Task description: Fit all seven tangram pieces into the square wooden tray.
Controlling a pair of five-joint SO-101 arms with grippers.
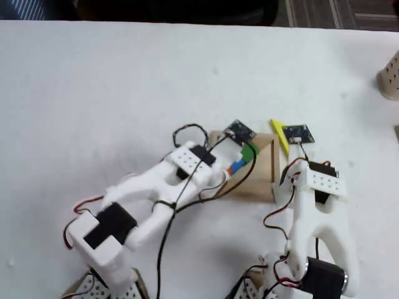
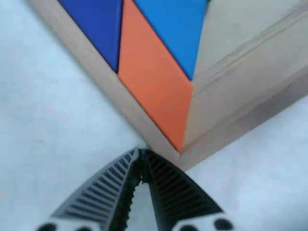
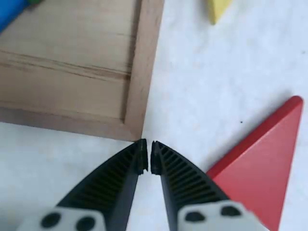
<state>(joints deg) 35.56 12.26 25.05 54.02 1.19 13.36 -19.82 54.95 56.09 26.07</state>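
Observation:
The square wooden tray (image 1: 262,180) lies mid-table. In the left wrist view an orange parallelogram (image 2: 154,82) sits in a tray corner between a dark blue piece (image 2: 96,24) and a light blue piece (image 2: 175,29). My left gripper (image 2: 142,156) is shut and empty, its tips just outside the tray rim (image 2: 101,72) by that corner. A green piece (image 1: 249,151) also lies in the tray. My right gripper (image 3: 147,149) is shut on nothing over the table beside another tray corner (image 3: 137,125). A red triangle (image 3: 260,159) lies next to it. A yellow piece (image 1: 279,134) rests just past the tray.
Bare tray floor (image 3: 62,57) spreads across the half nearest the right arm. A beige perforated object (image 1: 389,78) stands at the table's right edge. Both arm bases and loose cables crowd the near edge. White table stretches wide on the left and at the back.

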